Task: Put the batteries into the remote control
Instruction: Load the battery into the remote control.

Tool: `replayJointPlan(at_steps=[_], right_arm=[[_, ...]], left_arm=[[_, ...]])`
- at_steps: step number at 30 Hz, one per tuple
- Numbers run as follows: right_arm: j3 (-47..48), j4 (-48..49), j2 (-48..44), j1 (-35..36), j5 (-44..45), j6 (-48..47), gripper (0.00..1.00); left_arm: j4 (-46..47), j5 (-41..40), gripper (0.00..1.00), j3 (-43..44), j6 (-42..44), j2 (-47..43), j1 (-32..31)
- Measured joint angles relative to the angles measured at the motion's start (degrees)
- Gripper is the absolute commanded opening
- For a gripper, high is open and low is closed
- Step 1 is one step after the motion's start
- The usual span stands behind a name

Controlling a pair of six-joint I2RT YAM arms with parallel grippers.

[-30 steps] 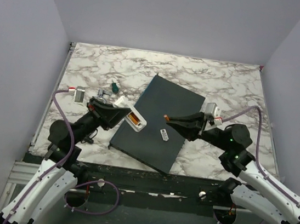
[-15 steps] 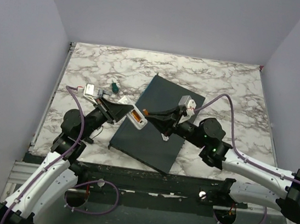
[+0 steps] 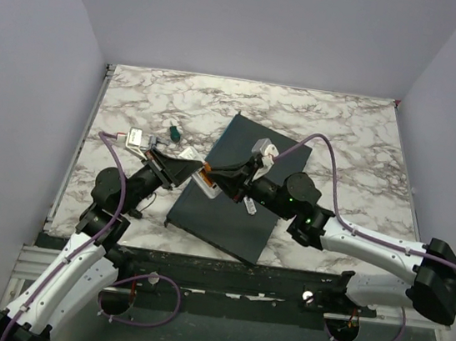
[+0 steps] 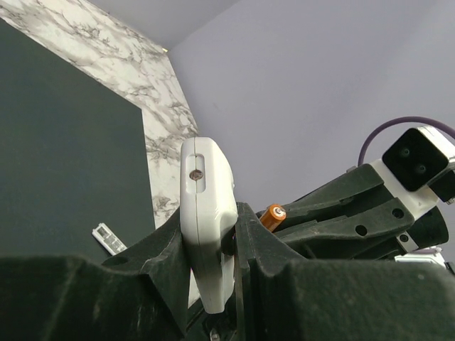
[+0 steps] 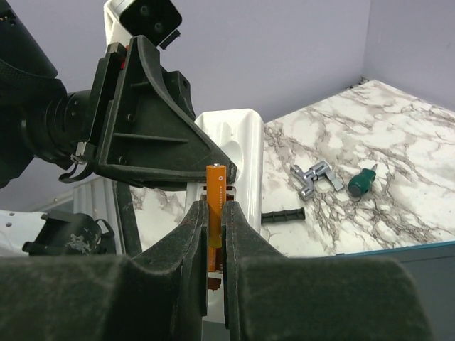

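Two arms meet over the dark grey slab point(image 3: 230, 217).

Top view: the left gripper point(image 3: 187, 171) is clenched on the white remote control point(image 3: 207, 183) and holds it off the slab, likely to present its bay. The right gripper point(image 3: 221, 172) is at the remote; contact cannot be told.

Left wrist view: the remote is edge-on, long axis roughly upright. An orange battery point(image 4: 271, 215) sits just beside it, end-cap toward the camera.

Right wrist view: the jaws pinch the battery mid-length, long axis upright and parallel to the remote behind it. Judged: lining up for insertion.
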Motion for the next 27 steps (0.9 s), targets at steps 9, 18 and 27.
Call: replayJointPlan(at_steps=[9,18,27], right_arm=[[0.5,-0.2,2.0,0.8,0.9,0.0,0.01],[0.9,-0.9,2.1,1.6,2.8,-1.8,0.07],[1.0,-1.4,2.4,2.1,3.3,-3.4,0.16]], left_arm=[[-0.6,-0.1,0.00,0.0,-0.2,-0.3,-0.1],[-1.0,-0.8,0.00,0.0,-0.6,-0.7,-0.1],[-2.2,-1.2,0.00,0.0,-1.2,-1.1,-0.1]])
